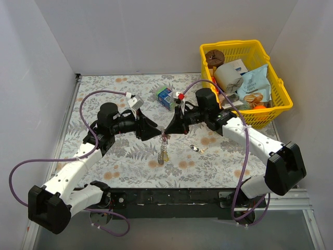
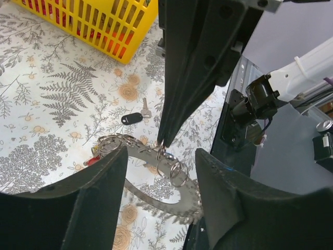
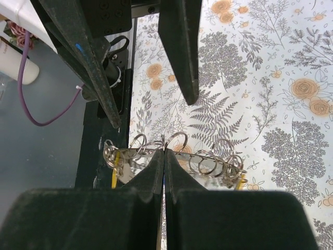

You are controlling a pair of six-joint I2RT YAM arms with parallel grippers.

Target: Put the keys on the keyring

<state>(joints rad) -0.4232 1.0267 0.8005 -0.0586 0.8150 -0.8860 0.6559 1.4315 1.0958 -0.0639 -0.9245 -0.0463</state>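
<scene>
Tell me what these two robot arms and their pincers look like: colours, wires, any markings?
Both the left arm and the right arm have white shells with chunky black joints. A thin purple cable loops along each. The left gripper and right gripper are matte black, each with two tapering wedge-shaped fingers. One left finger bears a small blue mark.

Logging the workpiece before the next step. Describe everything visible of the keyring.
The keyring is a curved grey metal band with a ridged, toothed look. It carries a row of small wire loops, and yellow bits show near its ends. It appears to hang clear of the flowered table, pinched at its top edge by the shut right gripper. The open left gripper stands with a finger on either side of it, not visibly touching.
</scene>
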